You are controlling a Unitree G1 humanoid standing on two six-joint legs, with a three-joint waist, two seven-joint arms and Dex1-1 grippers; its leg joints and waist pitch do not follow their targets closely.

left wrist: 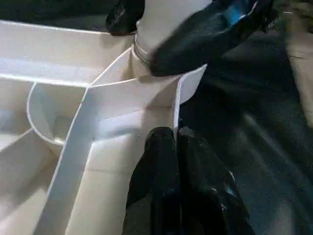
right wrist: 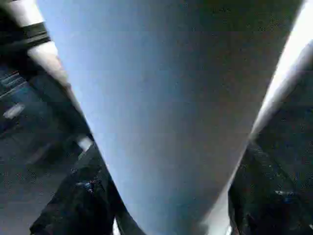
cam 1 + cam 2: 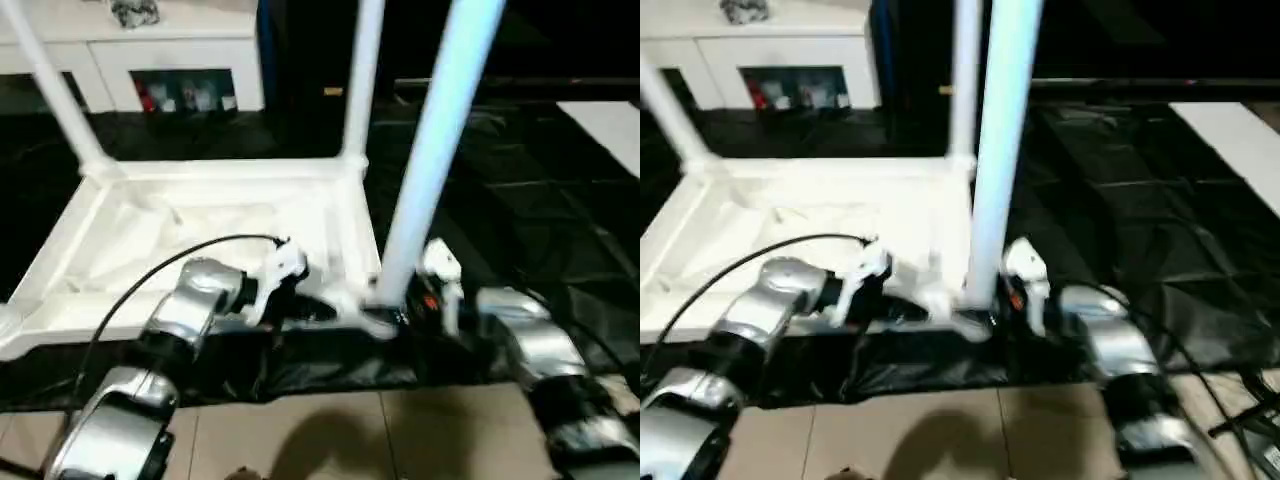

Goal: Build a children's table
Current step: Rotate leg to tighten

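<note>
1. Children's table top point(image 3: 200, 215), white ribbed plastic, lay upside down on black sheeting point(image 3: 520, 190).
2. A long white tapered leg point(image 3: 430, 150) stood upright in the near right corner socket, gripped low between the right pincer's point(image 3: 405, 300) part-open fingers.
3. The left pincer point(image 1: 176, 161), shut on the table top's rim, rested just beside that socket.

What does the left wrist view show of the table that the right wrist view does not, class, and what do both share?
Left wrist alone: the ribbed underside of the table top, its near corner socket, and the left gripper with fingers shut on the rim. Right wrist alone: another leg behind. Both: the black sheet beneath and the near leg with the right gripper's fingers around its base.
</note>
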